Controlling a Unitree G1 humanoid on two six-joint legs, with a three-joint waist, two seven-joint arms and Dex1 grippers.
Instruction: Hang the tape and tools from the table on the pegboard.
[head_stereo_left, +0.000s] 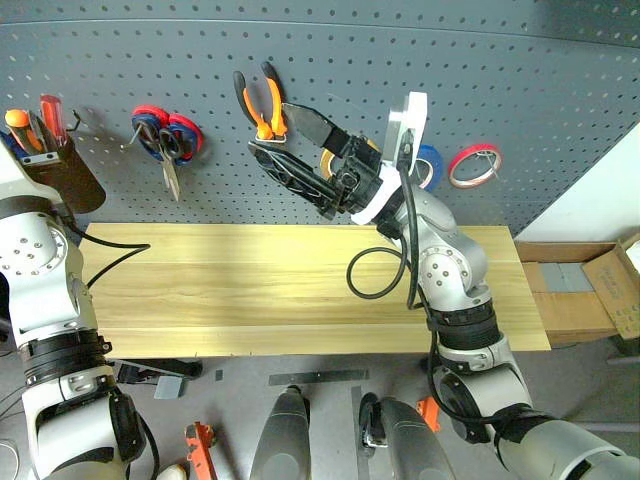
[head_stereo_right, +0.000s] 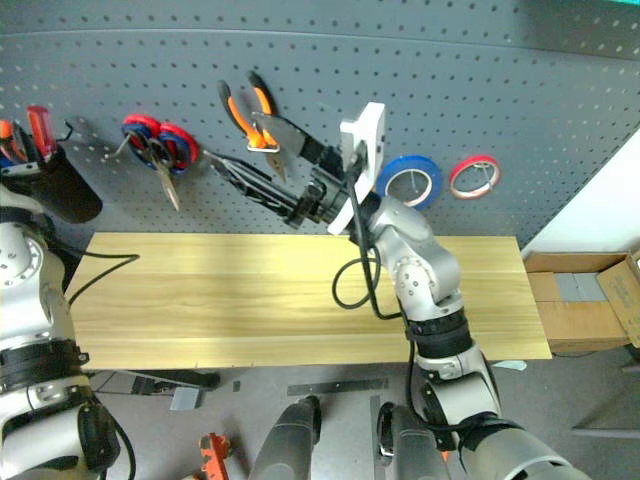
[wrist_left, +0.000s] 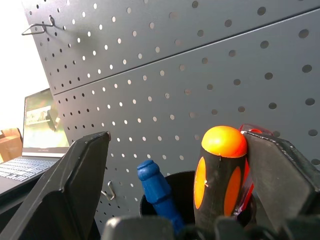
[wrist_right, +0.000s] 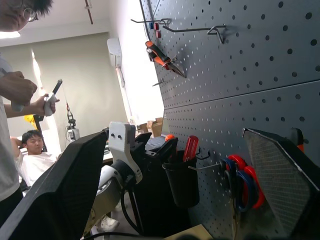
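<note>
Pegboard (head_stereo_left: 330, 60) carries nearly everything already, and the wooden table (head_stereo_left: 250, 290) under it lies bare; the orange-handled pliers (head_stereo_left: 262, 103) hang by their handles over a hook, jaws downward, so their own weight keeps them seated; the blue tape (head_stereo_right: 410, 180) hangs by its core on a peg just beside the thin red roll (head_stereo_right: 474, 176), which puts both rolls flat against the panel; the red-and-blue-handled scissors (head_stereo_left: 166, 140) hang by their finger loops, blades down, well to the left of the pliers; I cannot make out the small black-handled scissors.

At the far left a black cup holder (head_stereo_left: 62, 178) is fixed to the board; in the left wrist view the screwdriver (wrist_left: 220, 172) stands in it handle-up, orange cap on top, next to a blue handle (wrist_left: 156, 190); tip-down suits a slim tool that no hook would hold. The left gripper (wrist_left: 175, 175) sits straddling that cup with its fingers spread wide, one pad close against the screwdriver handle yet gripping nothing; I judge the tool released and resting on its own.

The right gripper (head_stereo_left: 290, 130) points left along the board, level with the pliers' lower end, its jaws wide apart and empty; held there it is clear of every hanging thing.

With the table bare, the task looks all but finished; what is left is drawing both arms away without knocking the handles.
</note>
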